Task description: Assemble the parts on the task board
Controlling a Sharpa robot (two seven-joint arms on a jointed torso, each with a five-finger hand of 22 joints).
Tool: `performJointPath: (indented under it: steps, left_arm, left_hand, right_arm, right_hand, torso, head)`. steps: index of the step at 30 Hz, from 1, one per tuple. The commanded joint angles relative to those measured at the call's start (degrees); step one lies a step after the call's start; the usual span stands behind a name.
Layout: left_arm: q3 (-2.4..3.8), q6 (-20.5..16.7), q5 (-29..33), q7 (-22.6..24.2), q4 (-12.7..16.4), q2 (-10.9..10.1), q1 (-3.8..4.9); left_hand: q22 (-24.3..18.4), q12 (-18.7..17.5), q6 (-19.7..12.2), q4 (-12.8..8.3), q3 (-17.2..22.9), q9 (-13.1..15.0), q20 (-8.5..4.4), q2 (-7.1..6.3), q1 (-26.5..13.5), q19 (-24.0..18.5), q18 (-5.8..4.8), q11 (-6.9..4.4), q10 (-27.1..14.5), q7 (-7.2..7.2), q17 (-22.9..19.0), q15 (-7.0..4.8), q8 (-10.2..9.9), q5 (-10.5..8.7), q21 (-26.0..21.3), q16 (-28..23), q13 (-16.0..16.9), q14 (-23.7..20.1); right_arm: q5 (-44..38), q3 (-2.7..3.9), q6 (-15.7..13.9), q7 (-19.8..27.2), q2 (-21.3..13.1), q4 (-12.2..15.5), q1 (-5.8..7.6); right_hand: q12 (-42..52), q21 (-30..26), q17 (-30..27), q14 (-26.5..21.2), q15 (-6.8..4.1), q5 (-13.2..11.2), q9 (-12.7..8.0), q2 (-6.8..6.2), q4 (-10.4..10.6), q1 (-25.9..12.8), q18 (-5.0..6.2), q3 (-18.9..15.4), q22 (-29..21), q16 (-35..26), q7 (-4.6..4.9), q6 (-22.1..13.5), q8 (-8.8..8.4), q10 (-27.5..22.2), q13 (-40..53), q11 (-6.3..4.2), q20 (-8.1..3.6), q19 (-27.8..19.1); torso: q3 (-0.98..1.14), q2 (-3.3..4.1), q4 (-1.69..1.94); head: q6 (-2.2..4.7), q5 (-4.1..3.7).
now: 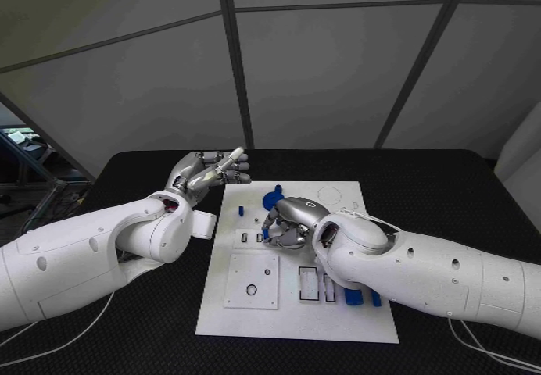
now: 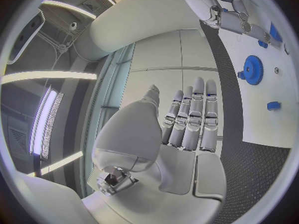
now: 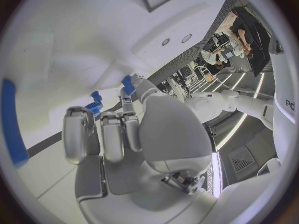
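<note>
- The task board (image 1: 295, 312) lies in the middle of the black worktop (image 1: 451, 180), its long side running from near to far
- The right robot hand (image 1: 291, 224) hangs over the middle of the board with its fingers curled downward; whether it holds a part cannot be told
- A blue gear (image 1: 272, 200) sits on the board just beyond that hand, on its far side; the left wrist view shows the same gear (image 2: 252, 69) lying flat
- A small blue peg (image 1: 241, 210) stands on the board to the left of the right robot hand
- More blue parts (image 1: 354, 297) lie at the board's near right, partly hidden under the right forearm
- The left robot hand (image 1: 209, 173) is raised off the board's far-left corner, fingers straight, side by side, holding nothing
</note>
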Motion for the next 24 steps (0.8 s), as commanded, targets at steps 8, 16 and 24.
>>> performJointPath:
  steps: [8, 16, 24]
  left_arm:
    - [0.04, 0.78, -0.34, 0.15, -0.28, 0.32, 0.09]
    - [0.04, 0.79, -0.34, 0.12, -0.44, 0.43, 0.08]
    - [0.04, 0.80, -0.34, 0.10, -0.55, 0.50, 0.08]
  left_hand:
    - [-0.08, -0.28, 0.38, -0.45, -0.02, -0.05, 0.18, 0.06, 0.65, 0.40, -0.64, -0.11, 0.33, 0.03, 0.06, 0.37, -0.28, -0.01, -0.26, -0.22, -0.07, -0.08]
    - [-0.08, -0.28, 0.38, -0.45, -0.02, -0.05, 0.18, 0.06, 0.65, 0.40, -0.64, -0.11, 0.33, 0.03, 0.06, 0.37, -0.28, -0.01, -0.26, -0.22, -0.07, -0.08]
    - [-0.09, -0.31, 0.40, -0.46, -0.03, -0.04, 0.19, 0.07, 0.64, 0.40, -0.64, -0.12, 0.36, 0.02, 0.09, 0.37, -0.30, -0.01, -0.27, -0.26, -0.07, -0.07]
  right_arm:
    - [-0.49, -0.11, 2.09, -0.28, 0.01, -0.51, -0.24]
    - [-0.81, -0.11, 3.42, -0.53, 0.04, -0.78, -0.25]
    - [-1.20, -0.12, 4.36, -0.89, -0.01, -0.79, -0.26]
  right_hand:
    - [-0.41, -0.27, 15.09, 6.06, 0.12, 0.20, 0.63, -0.28, -0.05, -0.77, -0.13, 0.21, 4.36, 0.14, -0.04, 0.25, -0.04, 4.17, 11.96, 0.27, 0.02, -0.70]
    - [-0.74, -0.41, 15.09, 6.06, 0.29, -0.05, 0.48, -0.81, -0.10, -1.18, -0.08, 0.29, 4.16, 0.14, 0.27, -0.50, -0.69, 3.97, 11.70, 0.52, 0.14, -0.86]
    - [-1.15, -0.55, 15.09, 6.06, 0.57, -0.28, 0.32, -1.30, -0.19, -1.47, -0.03, 0.41, 3.93, 0.14, 0.71, -1.33, -1.32, 3.72, 11.36, 0.88, 0.35, -1.04]
  torso:
    - [-0.01, -0.04, 0.03]
    - [0.00, -0.03, 0.05]
    - [-0.01, -0.02, 0.02]
  head:
    - [-0.05, 0.00]
    - [-0.03, -0.03]
    - [-0.02, 0.05]
